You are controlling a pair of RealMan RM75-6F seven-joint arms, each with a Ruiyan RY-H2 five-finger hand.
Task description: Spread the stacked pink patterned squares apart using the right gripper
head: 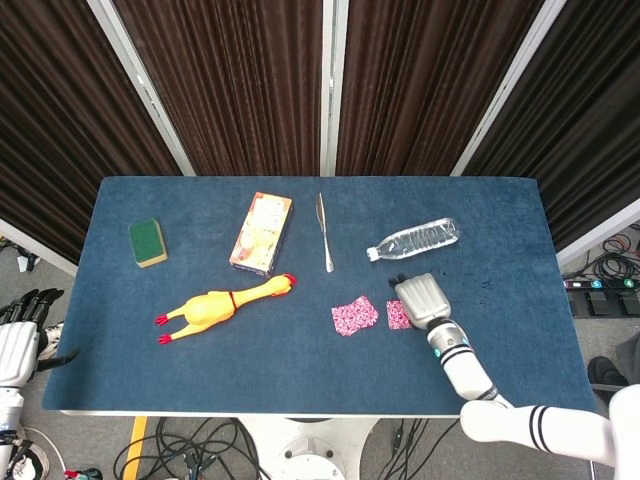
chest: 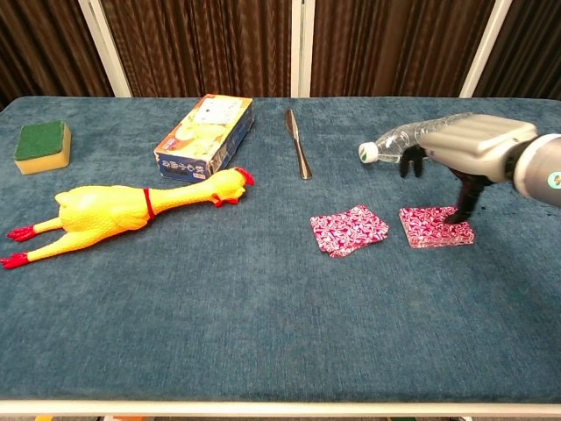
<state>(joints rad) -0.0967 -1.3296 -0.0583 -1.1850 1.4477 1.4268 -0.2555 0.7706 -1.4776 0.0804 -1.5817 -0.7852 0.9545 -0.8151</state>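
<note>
Operator: Report the position of the pink patterned squares relative to the knife (chest: 298, 143).

Technician: Two groups lie nearer the front edge of the table (chest: 263, 351) than the knife and to its right. The left square group (chest: 349, 230) sits nearer the front edge than the knife's handle end. The right square group (chest: 436, 226) lies further right, separated from the first by a visible strip of cloth.

Operator: State of the right hand?

Technician: The right hand (chest: 469, 145) hovers over the right square group, fingers curled downward and holding nothing. One dark fingertip (chest: 459, 213) touches the group's far right corner. The left hand (head: 22, 330) hangs off the table, well left of the knife, fingers loosely apart, empty.

Operator: Failure modes?

Technician: The left group appears to contain overlapping layers. An uneven fingertip press could drag the whole group rather than a single square. A wide sweep risks nudging the water bottle (chest: 429, 136).
</note>
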